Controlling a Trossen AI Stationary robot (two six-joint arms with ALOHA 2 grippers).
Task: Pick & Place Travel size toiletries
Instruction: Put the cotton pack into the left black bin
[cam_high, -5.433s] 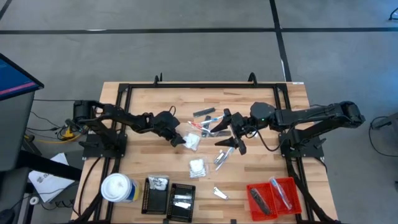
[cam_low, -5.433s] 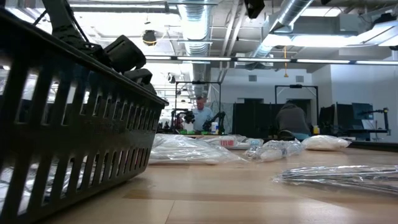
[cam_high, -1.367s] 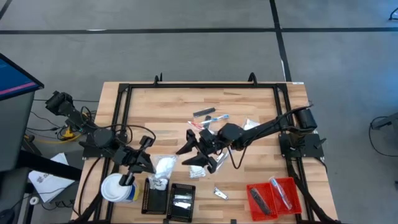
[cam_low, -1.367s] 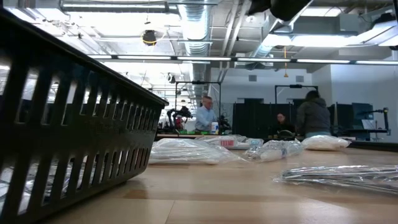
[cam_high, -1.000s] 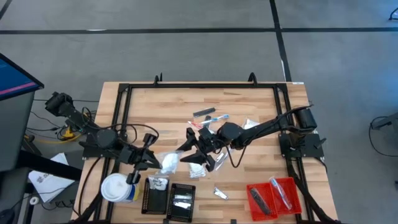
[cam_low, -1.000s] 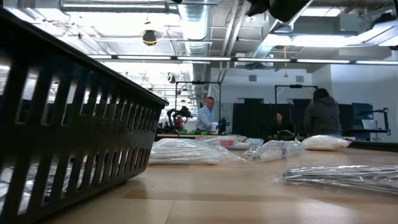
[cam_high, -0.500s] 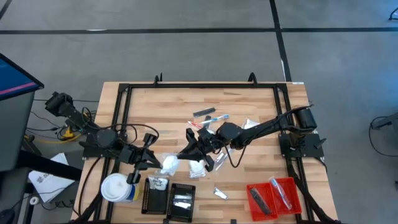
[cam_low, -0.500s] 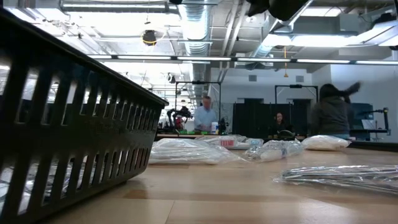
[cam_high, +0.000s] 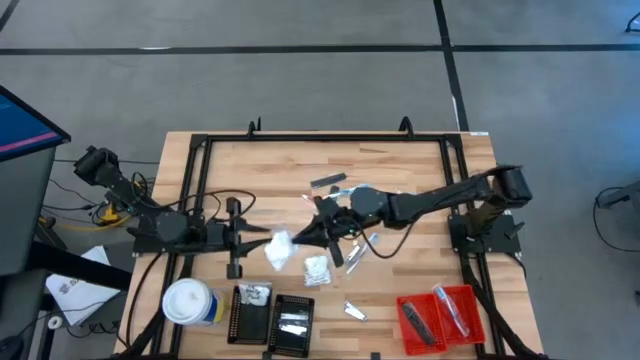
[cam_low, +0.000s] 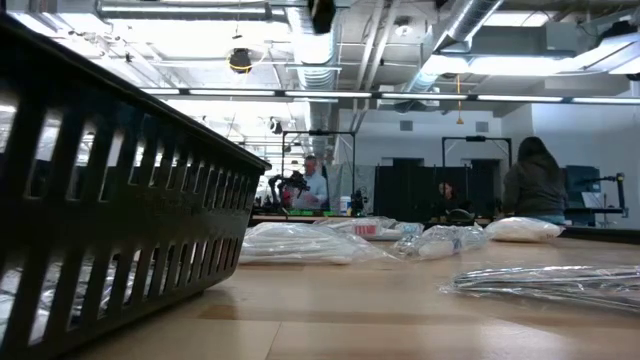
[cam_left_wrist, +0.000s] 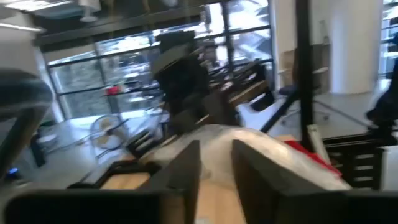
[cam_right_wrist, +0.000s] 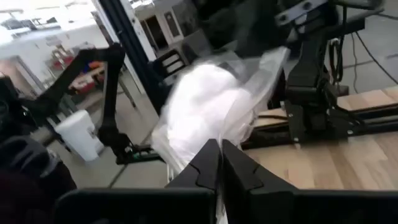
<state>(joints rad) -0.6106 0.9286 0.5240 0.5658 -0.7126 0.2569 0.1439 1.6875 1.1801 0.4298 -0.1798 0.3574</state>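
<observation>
From above, a white puffy packet (cam_high: 278, 249) hangs over the middle of the bench (cam_high: 420, 290), between the left gripper (cam_high: 256, 240) and the right gripper (cam_high: 303, 238). The right wrist view shows its fingers (cam_right_wrist: 208, 163) clamped on the packet's clear wrapper. The left wrist view shows its fingers (cam_left_wrist: 186, 163) slightly parted before the packet.

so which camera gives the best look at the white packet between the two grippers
The right wrist view: the white packet shows large in the middle of the picture, its plastic edge pinched in the shut right gripper. The high view shows it small between both grippers. The left wrist view shows it blurred behind the left gripper. The low view doesn't show it.
</observation>
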